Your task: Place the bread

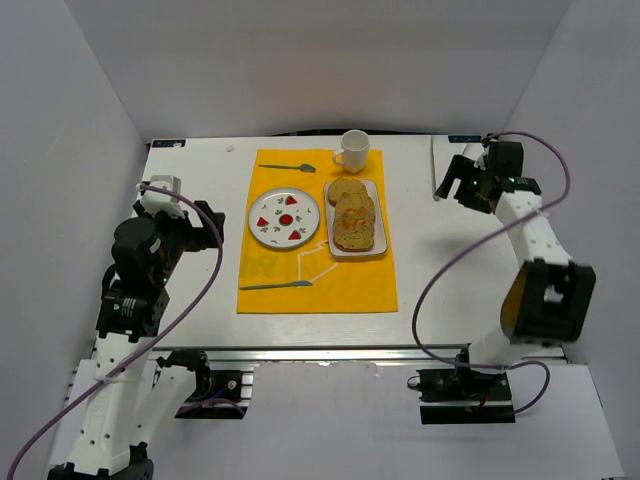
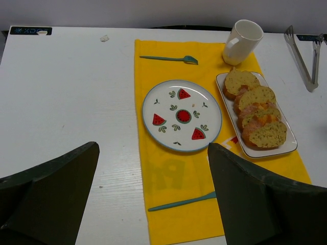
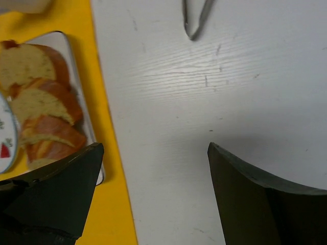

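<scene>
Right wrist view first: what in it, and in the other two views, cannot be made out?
- Right wrist: long metal tongs; only the joined end shows, the top edge cuts off the rest.
- Right wrist: brown bread slices on the white rectangular tray; the last one sits partly behind a dark jaw.
- Left wrist: teal knife; one end is behind a jaw.
- Top external: the tongs are barely a thin line beside the right gripper.

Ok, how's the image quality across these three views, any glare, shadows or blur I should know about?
Top external: even, diffuse light, faint shadows, mat crisp. Left wrist: plate and bread sharp, no glare; left end effector dark in the foreground. Right wrist: slightly softer focus, dim shadow on the table by the right end effector.
</scene>
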Robot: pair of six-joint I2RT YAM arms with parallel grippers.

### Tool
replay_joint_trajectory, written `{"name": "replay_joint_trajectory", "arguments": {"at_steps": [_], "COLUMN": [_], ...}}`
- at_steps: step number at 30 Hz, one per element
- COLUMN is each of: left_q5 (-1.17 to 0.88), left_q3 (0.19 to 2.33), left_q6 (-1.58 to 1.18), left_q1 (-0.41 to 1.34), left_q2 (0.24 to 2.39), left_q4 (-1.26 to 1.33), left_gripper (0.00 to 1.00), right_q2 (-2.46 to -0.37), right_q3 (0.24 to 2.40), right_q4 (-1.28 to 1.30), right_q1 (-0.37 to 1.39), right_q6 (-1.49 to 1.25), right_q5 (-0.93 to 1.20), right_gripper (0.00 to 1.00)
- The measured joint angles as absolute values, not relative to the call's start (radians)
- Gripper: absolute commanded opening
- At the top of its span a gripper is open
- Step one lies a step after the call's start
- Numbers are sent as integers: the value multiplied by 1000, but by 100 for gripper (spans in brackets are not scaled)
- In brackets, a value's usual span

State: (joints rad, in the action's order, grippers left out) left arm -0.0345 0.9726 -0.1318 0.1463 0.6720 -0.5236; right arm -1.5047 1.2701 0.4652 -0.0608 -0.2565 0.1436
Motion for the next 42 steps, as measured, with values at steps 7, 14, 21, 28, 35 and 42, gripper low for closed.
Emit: {"name": "replay_joint_trajectory", "arguments": {"at_steps": [7, 14, 21, 28, 35, 42], "left_q5": [23, 70, 109, 120, 129, 148], "left_q3": [970, 958, 954, 953, 953, 950], "left_q6": [-153, -179, -184, -185, -184, -182], "left_q1": [146, 146, 146, 146, 146, 146], "left_q2": [776, 908, 956, 1001, 1005, 986], "left_q4": [-475, -434, -395, -372, -376, -401], "left_gripper": [98, 98, 98, 98, 98, 98], "right_q2": [-1766, -2180, -2381, -2440, -2478, -2553], "right_q3": [1439, 1931, 2017, 2034, 2086, 2208], "right_q4": [255, 229, 301, 346, 348, 369], "right_q1": [-27, 1, 1, 1, 1, -1], "right_q6": [-168, -145, -159, -200, -236, -269], "right_q5": [-25, -157, -226, -236, -233, -229], "right_gripper": [89, 89, 89, 89, 89, 86]}}
